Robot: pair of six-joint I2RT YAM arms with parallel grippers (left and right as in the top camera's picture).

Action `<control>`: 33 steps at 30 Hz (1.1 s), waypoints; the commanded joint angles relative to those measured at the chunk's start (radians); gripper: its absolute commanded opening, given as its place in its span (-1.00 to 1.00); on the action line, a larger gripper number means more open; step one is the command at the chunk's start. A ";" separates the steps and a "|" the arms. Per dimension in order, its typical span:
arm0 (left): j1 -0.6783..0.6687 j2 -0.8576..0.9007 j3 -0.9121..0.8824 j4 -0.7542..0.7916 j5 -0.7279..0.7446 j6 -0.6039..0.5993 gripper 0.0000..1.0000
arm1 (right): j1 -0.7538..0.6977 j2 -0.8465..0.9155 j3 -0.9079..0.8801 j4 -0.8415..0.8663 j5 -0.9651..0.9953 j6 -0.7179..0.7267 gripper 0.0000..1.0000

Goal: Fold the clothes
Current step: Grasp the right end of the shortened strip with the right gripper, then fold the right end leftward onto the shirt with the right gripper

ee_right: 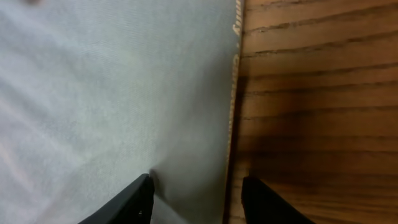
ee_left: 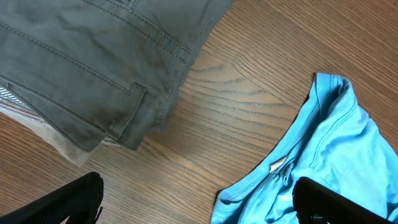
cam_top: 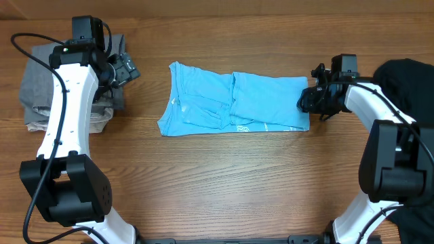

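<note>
The light blue T-shirt (cam_top: 230, 102) lies folded into a long strip across the middle of the table. My right gripper (cam_top: 308, 102) is at its right end. In the right wrist view its jaws (ee_right: 198, 183) stand apart astride the shirt's hem (ee_right: 233, 93): one finger (ee_right: 134, 202) rests on the fabric (ee_right: 112, 93), the other (ee_right: 267, 205) is over bare wood. A black garment (cam_top: 407, 74) is bunched at the far right edge. My left gripper (cam_top: 122, 68) hovers wide open and empty (ee_left: 199, 211) between the shirt's collar end (ee_left: 348, 143) and a clothes pile.
Grey trousers (cam_top: 41, 81) lie folded at the far left on a beige garment (cam_top: 64, 125); the left wrist view shows the trousers' pocket (ee_left: 81, 56) and the beige edge (ee_left: 62, 146). Bare wooden table (cam_top: 230, 183) lies in front of the shirt.
</note>
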 commanded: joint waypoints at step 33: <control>-0.006 -0.025 0.023 0.001 -0.003 -0.011 1.00 | -0.214 -0.142 0.377 -0.377 -0.041 0.089 -0.92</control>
